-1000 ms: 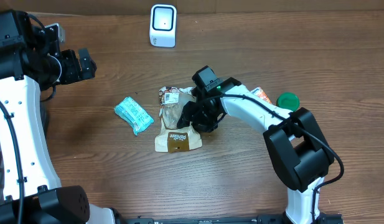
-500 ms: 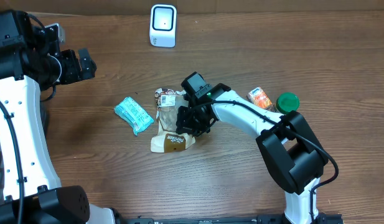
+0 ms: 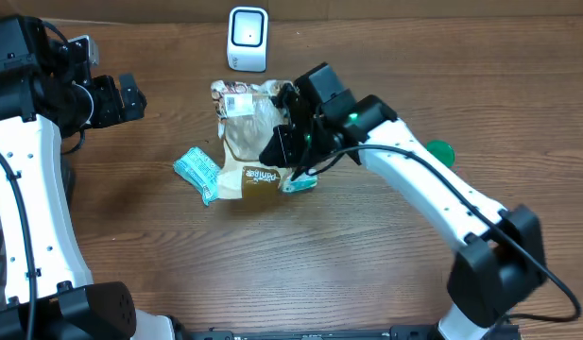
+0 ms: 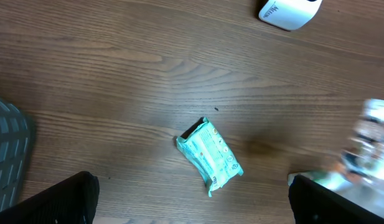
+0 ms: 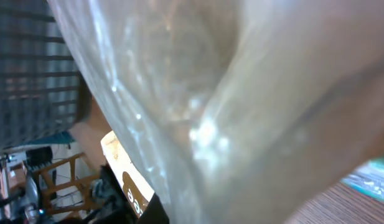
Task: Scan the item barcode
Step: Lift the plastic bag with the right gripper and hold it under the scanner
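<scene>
Holding the bag (image 3: 248,142) is the right end effector (image 3: 289,144), with its jaws shut tight on the clear plastic at the bag's right side. The bag sticks out to the left of the end effector. A white sticker (image 3: 236,99) sits at the bag's far end and a brown label (image 3: 261,177) at its near end. The bag looks to be up off the table (image 3: 348,274), but from above that is hard to be sure of.

The white scanner (image 3: 247,38) stands at the far edge of the table. The sticker end of the bag is near the scanner and just in front of it, not touching. A teal pack (image 3: 198,173) lies flat on the table to the left, and the bag's brown end is just beside it. A green lid (image 3: 440,149) peeks out from behind the right arm.

In the right wrist view the shiny plastic of the bag (image 5: 198,112) fills almost all of the picture, very close to the camera.

The left end effector (image 3: 128,97) hangs over the left side of the table, well apart from the bag. Its jaws are wide apart and hold nothing. In its own view the two dark fingers (image 4: 61,199) frame the teal pack (image 4: 209,154) below, with the scanner (image 4: 285,11) at the top edge and the bag (image 4: 372,143) as a blur at the right edge.
</scene>
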